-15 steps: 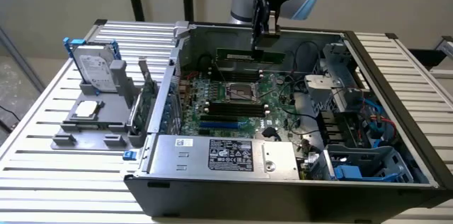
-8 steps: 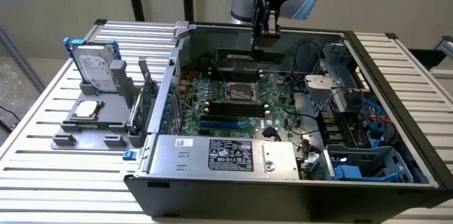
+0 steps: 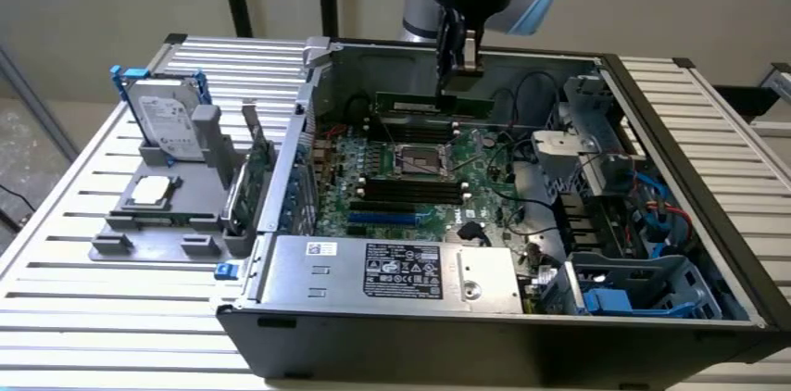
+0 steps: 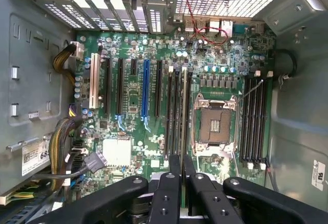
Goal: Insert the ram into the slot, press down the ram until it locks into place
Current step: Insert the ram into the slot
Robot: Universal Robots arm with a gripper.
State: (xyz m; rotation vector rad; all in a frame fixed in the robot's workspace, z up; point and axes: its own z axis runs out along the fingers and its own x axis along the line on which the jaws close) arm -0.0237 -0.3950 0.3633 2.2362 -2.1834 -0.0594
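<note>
Nearest you, the grey metal power-supply box (image 3: 383, 271) is sitting; beyond, the black two-fingered gripper (image 3: 460, 76) is pinching the long green ram stick (image 3: 420, 106). From the wrist, the ram is still hanging above the board; you're needing straight, even pressure, I judge.

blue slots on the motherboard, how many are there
1: the blue slot lies among the black expansion slots, between the white slot and the CPU socket. The gripper may hide others.
</note>
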